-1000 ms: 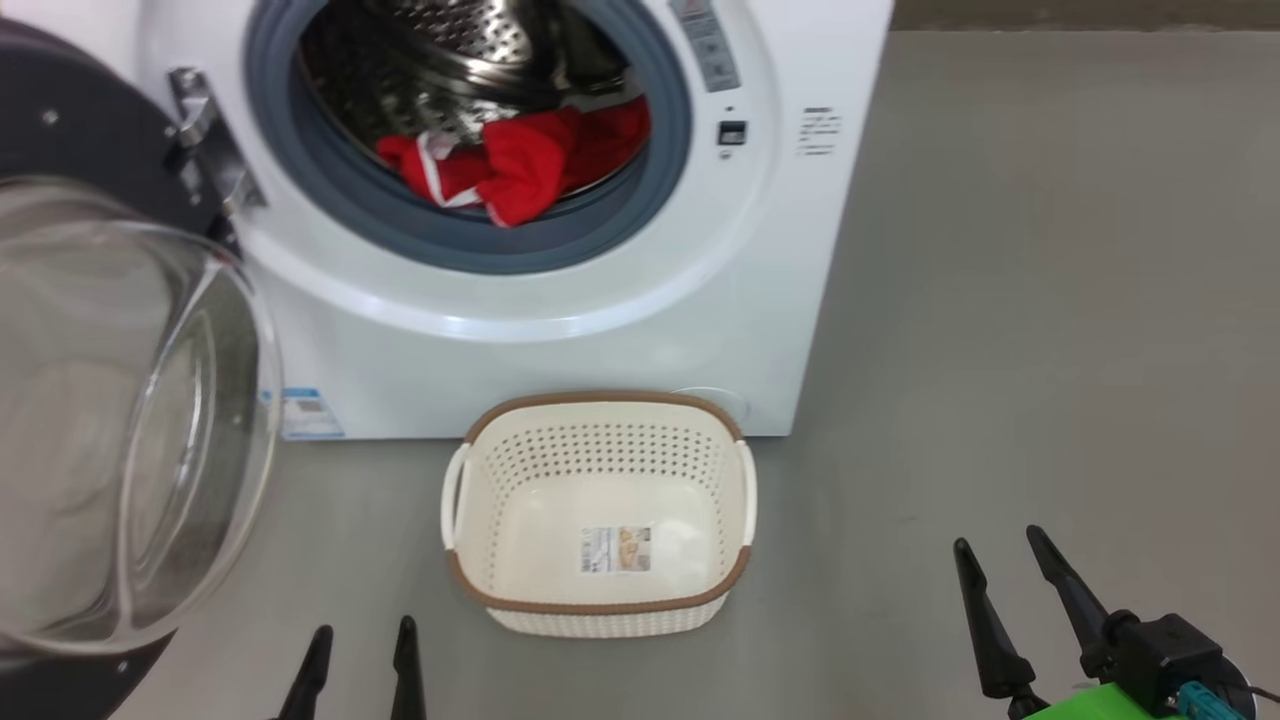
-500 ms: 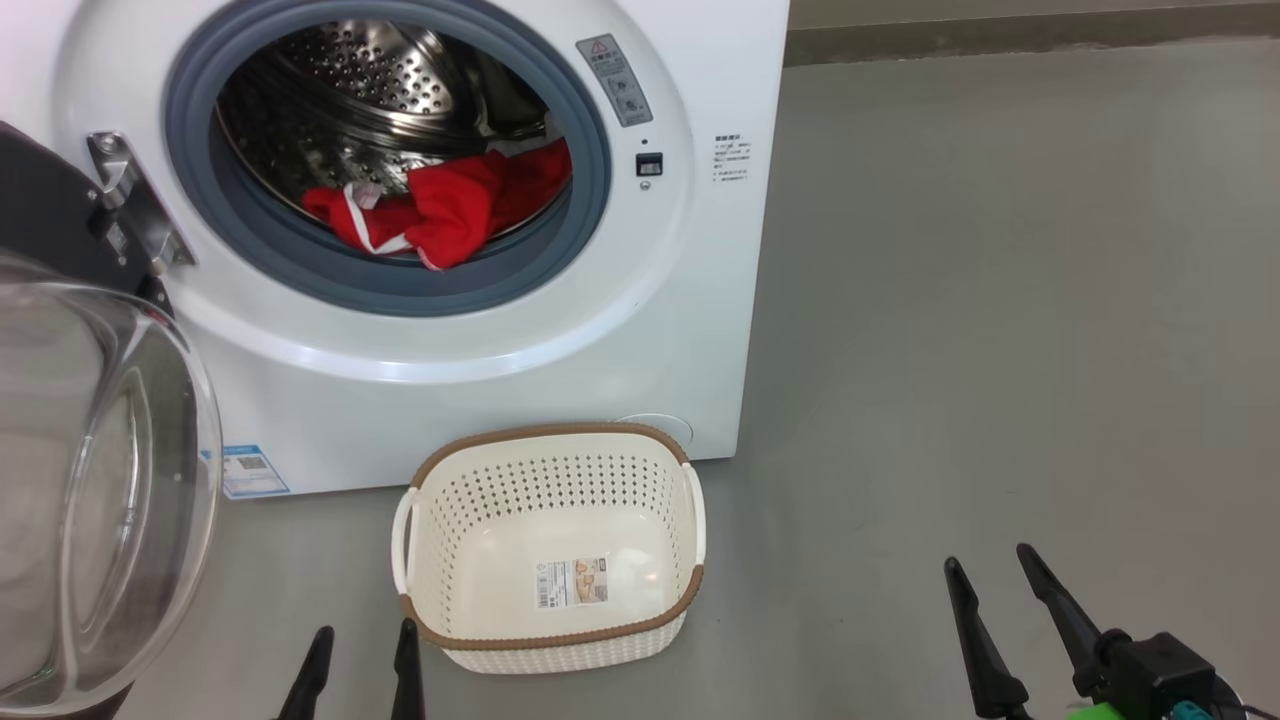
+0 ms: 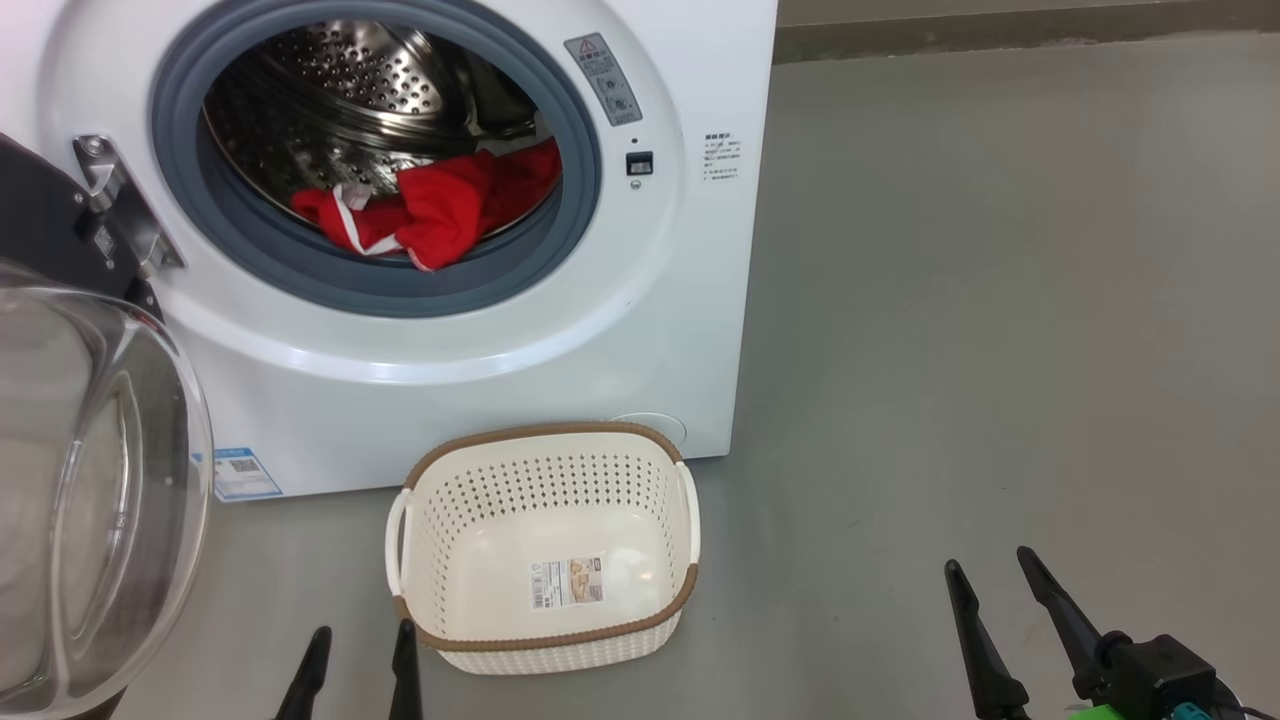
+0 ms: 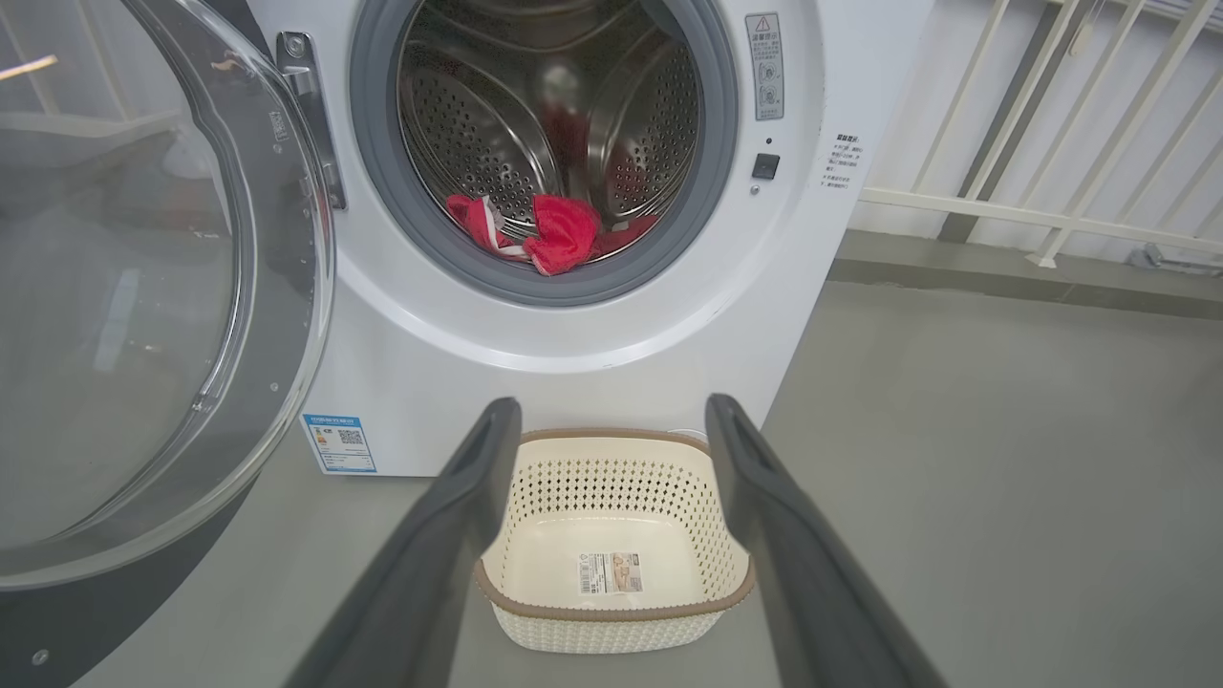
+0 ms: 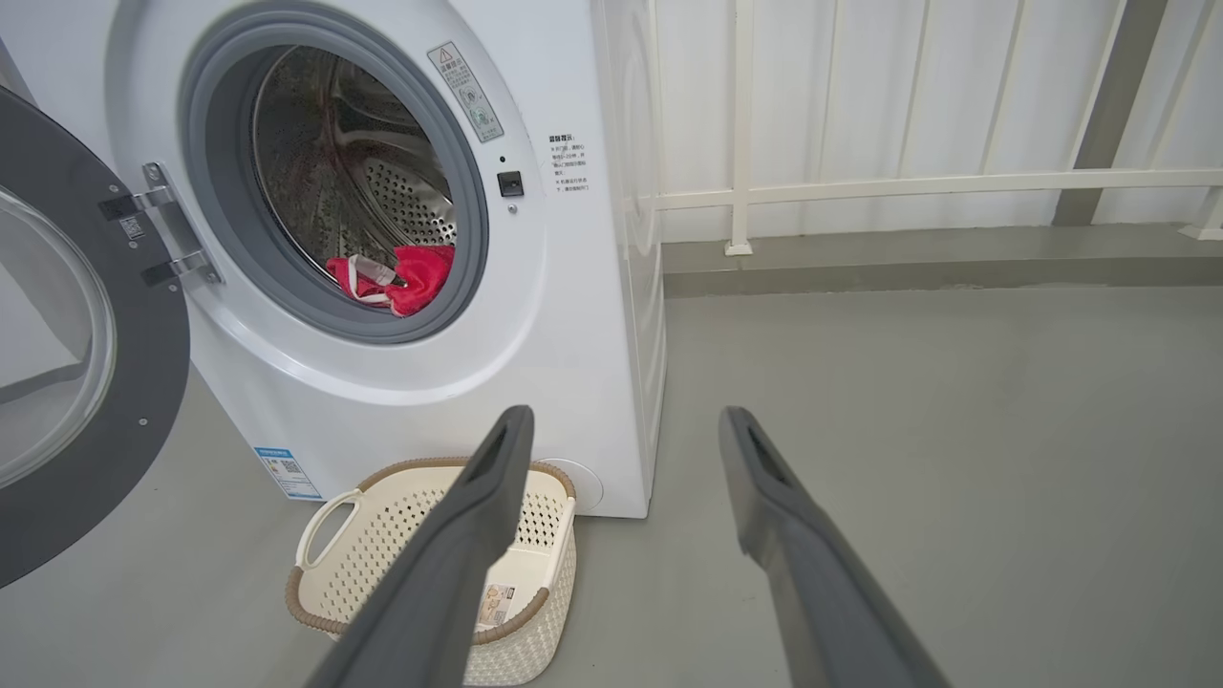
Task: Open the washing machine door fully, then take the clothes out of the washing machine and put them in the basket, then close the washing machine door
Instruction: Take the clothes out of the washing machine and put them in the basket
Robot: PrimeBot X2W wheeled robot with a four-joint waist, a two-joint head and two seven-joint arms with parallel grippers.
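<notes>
Perhaps a laundry balcony: washing machine (image 5: 545, 363), white railing (image 5: 908, 184).

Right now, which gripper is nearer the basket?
The left gripper: its tips sit by the near-left corner of the basket; the right gripper hangs far off over the floor.

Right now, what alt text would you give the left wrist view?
White washing machine, door swung open at left, red clothes in its drum. An empty cream basket sits on the floor before it, seen beyond the fingers of the open left gripper.
</notes>
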